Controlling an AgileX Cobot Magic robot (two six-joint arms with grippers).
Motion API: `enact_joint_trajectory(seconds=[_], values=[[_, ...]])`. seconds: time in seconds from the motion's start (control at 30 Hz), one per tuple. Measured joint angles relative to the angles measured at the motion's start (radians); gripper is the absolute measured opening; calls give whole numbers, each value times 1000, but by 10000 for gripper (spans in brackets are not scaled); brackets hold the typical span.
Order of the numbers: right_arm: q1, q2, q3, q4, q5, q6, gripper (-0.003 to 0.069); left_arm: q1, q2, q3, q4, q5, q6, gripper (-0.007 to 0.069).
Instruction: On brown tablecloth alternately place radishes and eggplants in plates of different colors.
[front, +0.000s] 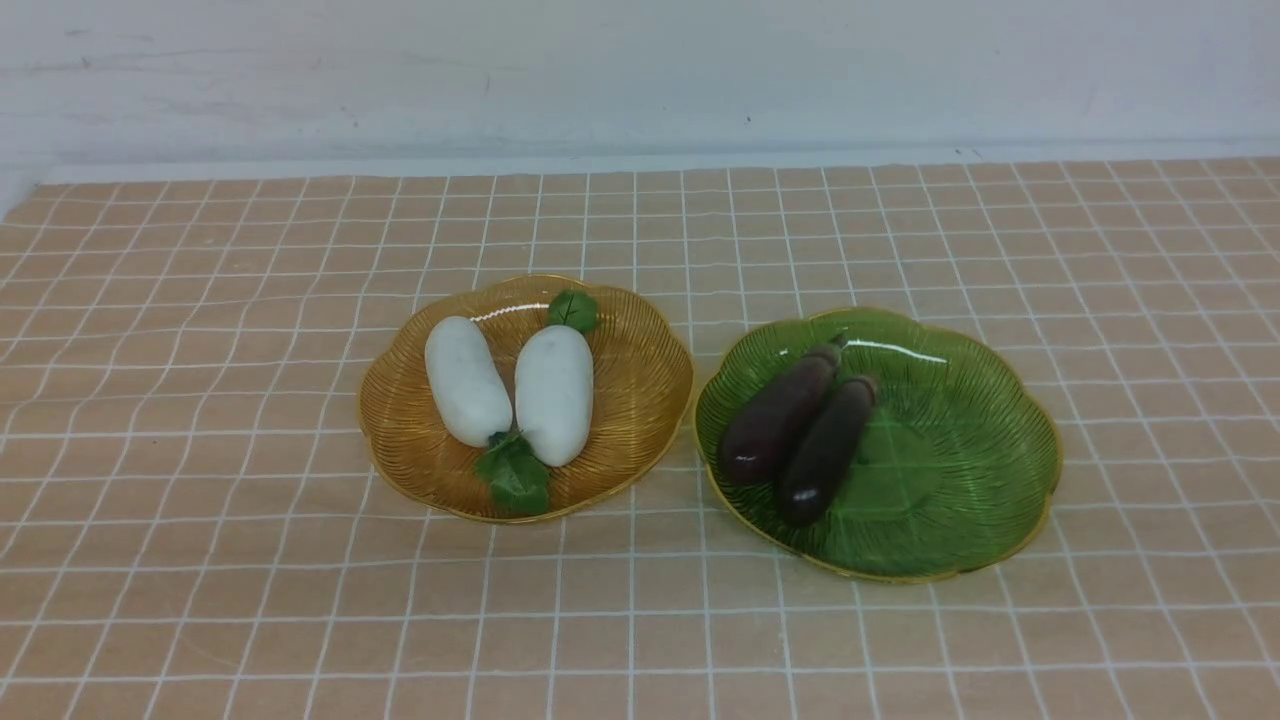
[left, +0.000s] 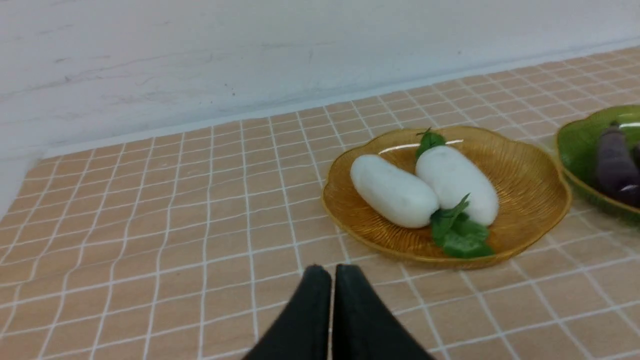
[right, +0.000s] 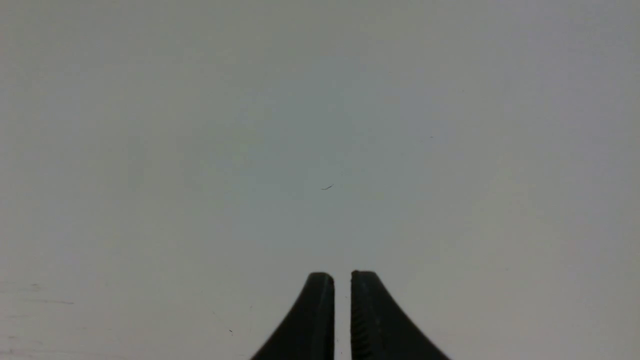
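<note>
While the left end effector sits pressed together, empty, and the right one slightly open, I log radishes (front: 467, 380): smooth, slippery-looking, probably light; grip mid-body.

In your left wrist view the green plate (left: 582, 145) and its eggplants (left: 614, 162) are cut off by the picture's edge. Neither arm shows in your front view. Your right wrist view shows only a blank grey-white surface (right: 320, 125) beyond its end effector (right: 342, 280).
</note>
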Motion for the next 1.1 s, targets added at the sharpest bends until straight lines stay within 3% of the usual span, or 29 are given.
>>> enact_joint_trajectory(seconds=[0.3, 1.1], values=[[0, 0, 0, 0, 5, -4, 47, 140, -84, 233, -63, -54, 128, -3], [0, 0, 0, 0, 8, -5, 47, 144, -85, 307, -67, -79, 127, -3]])
